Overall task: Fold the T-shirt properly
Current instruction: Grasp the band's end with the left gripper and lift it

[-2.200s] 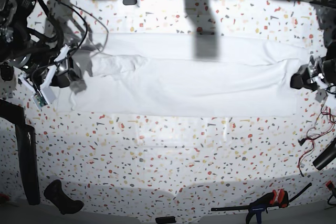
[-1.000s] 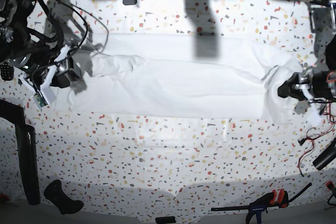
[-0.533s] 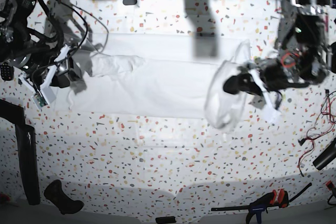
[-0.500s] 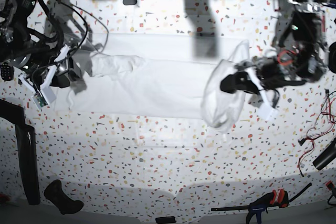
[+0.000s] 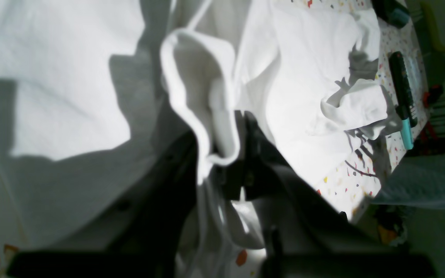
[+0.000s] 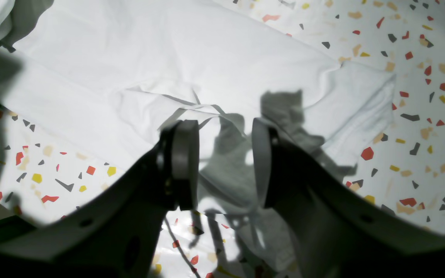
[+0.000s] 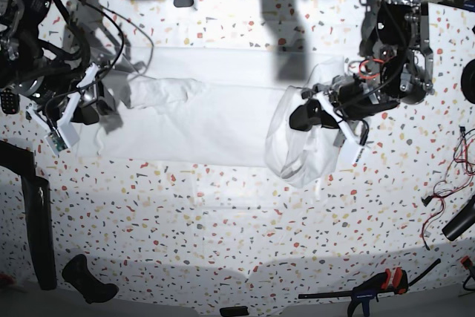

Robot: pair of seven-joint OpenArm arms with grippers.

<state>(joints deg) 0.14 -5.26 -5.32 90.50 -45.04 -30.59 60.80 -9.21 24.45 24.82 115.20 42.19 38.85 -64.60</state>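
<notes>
Claw point(image 7: 298, 119) gripping T-shirt point(image 7: 215, 124); containers none seen.Left claw point(image 7: 298, 119) pinching T-shirt point(image 7: 215, 124) on speckled tabletop point(image 7: 171, 220).

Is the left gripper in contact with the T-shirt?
Touching: the left wrist view shows the left gripper's fingertips pinching a raised fold of the T-shirt between them.

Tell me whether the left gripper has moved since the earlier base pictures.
Yes: the left gripper has moved leftward in the base view, from above the red cables to just right of the table's centre.
</notes>
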